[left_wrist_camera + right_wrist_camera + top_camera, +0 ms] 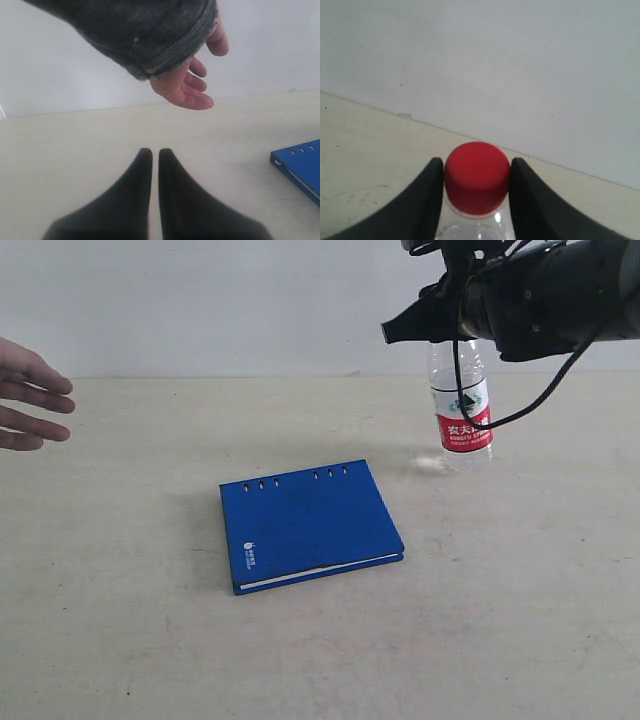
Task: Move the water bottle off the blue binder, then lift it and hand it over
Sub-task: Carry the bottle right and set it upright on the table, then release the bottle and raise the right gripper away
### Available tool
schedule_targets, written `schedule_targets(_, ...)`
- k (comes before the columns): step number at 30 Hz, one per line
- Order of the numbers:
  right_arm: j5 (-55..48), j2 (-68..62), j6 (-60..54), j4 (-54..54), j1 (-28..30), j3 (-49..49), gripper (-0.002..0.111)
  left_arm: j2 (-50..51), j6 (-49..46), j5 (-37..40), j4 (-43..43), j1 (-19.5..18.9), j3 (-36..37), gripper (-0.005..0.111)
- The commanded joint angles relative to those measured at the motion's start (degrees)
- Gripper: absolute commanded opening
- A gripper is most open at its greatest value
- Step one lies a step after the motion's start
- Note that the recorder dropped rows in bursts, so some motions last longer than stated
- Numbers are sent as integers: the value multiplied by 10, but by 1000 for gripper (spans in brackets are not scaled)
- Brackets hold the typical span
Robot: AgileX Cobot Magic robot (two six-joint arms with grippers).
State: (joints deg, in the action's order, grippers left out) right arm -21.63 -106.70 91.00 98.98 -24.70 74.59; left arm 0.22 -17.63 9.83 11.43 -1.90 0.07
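Note:
The water bottle [462,410], clear with a red-and-white label, stands upright at the far right, off the blue binder [310,525]. My right gripper [452,332] is shut on its top from the side. In the right wrist view the red cap [477,176] sits squeezed between the two black fingers of the right gripper [477,163]. The bottle's base touches the table. The binder lies flat and closed in the middle of the table, and its corner [301,162] shows in the left wrist view. My left gripper [155,152] is shut on nothing, high over bare table.
A person's open hand [30,395] reaches in at the left edge, palm [182,87] sideways, just beyond my left gripper. A grey sleeve [145,30] covers the forearm. A pale wall [200,300] bounds the table at the back.

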Motion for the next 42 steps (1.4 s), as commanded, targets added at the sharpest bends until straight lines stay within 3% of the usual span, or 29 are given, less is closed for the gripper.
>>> schedule_targets(1,-3,9,-10,10,2,1,44,-2,-3,-8,-1,3,-1,4)
schedule_targets(9,-71,34,-19,10,2,1,46,-2,-3,-8,-1,3,-1,4)
schedule_targets(16,-123,139,-56,-89,2,1,46,-2,-3,-8,-1,3,-1,4)
schedule_targets(18,-116,179,-125,-139,2,1,42,-2,-3,-8,-1,3,-1,4)
schedule_targets(22,-110,300,-331,-329,2,1,-1,-2,-3,-8,-1,3,-1,4)
schedule_targets(27,-102,416,-525,-514,2,1,0,-2,-3,-8,-1,3,-1,4)
schedule_targets(35,-107,519,-683,-573,2,1,0,-2,-3,-8,-1,3,-1,4)
schedule_targets(37,-107,537,-819,-627,2,1,0,-2,-3,-8,-1,3,-1,4)
schedule_targets(39,-128,560,-1025,-725,2,1,0,-2,-3,-8,-1,3,-1,4)
schedule_targets(42,-224,590,-1283,-909,2,1,0,-2,-3,-8,-1,3,-1,4)
